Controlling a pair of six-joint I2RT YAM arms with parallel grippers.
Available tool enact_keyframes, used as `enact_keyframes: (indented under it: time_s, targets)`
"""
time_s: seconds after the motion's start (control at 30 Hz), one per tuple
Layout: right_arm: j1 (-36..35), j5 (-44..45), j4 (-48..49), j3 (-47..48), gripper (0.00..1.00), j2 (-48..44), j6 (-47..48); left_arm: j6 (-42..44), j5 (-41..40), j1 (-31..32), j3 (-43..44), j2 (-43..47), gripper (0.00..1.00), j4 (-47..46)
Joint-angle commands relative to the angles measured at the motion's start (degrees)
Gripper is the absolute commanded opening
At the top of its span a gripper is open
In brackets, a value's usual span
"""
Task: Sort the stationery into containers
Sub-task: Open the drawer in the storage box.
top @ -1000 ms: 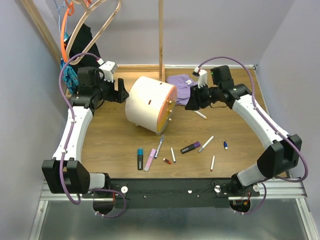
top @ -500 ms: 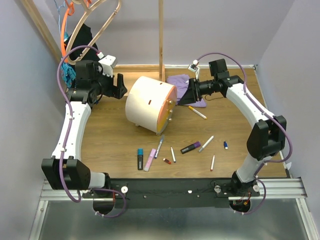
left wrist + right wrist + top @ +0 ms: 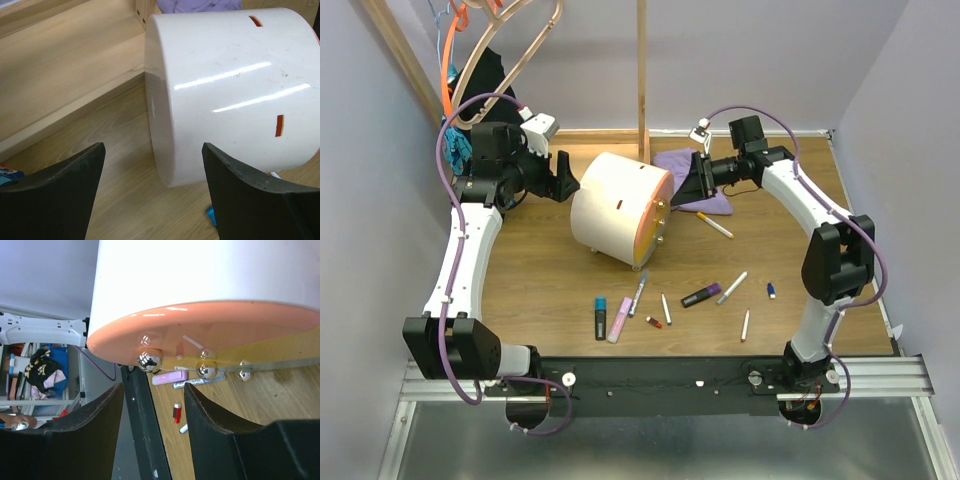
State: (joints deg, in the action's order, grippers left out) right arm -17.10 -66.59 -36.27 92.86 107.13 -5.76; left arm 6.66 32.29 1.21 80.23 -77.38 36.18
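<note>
1. Left hand (image 3: 561,178) sits in the upper left of the overhead frame. Its two fingers are spread wide and hold nothing.
2. From its wrist camera I see the drum (image 3: 225,90) filling the upper right of the frame. The curved white side faces that hand, with two small orange slots (image 3: 279,125) showing. I cannot tell whether the fingers touch it.
3. My right hand (image 3: 692,183) is at upper centre-right in the overhead frame, fingers parted and empty, pointing at the drum's orange face (image 3: 657,218).
4. On the right wrist camera, the gap between the fingers looks onto that orange face and its shiny round knobs (image 3: 150,360).
5. I see the drum lying on its side in the upper middle of the bench (image 3: 540,270), between the two hands.
6. Most of the stationery lies loose on the bench at lower centre, well apart from the drum:
   - a black marker with a blue cap (image 3: 601,317), just beside a pink marker (image 3: 620,320);
   - a black-and-purple marker (image 3: 701,294);
   - several thin white pens (image 3: 732,287);
   - a small red item (image 3: 653,322) and a small blue item (image 3: 772,291).
7. One yellow-tipped pen (image 3: 715,224) lies alone just right of the drum, below the purple cloth (image 3: 720,203).
</note>
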Motion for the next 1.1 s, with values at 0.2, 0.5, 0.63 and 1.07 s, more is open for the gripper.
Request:
enact_keyframes:
  time_s: [0.2, 0.5, 0.63, 1.07]
  targets:
    - [-2.3, -0.3, 3.4, 4.0, 0.59, 3.3, -3.6, 0.0, 2.6, 0.3, -0.8, -0.3, 0.87, 0.2]
    - [-2.8, 0.1, 2.4, 4.4, 0.56, 4.5, -3.0, 0.2, 2.1, 0.3, -1.6, 0.1, 0.88, -0.1]
    - [-3.1, 0.1, 3.0, 4.3, 0.50, 4.7, -3.7, -0.1, 1.9, 0.3, -1.7, 0.1, 0.88, -0.4]
    - [-4.7, 1.5, 4.2, 3.6, 0.42, 4.8, -5.5, -0.3, 1.2, 0.3, -2.8, 1.0, 0.88, -0.9]
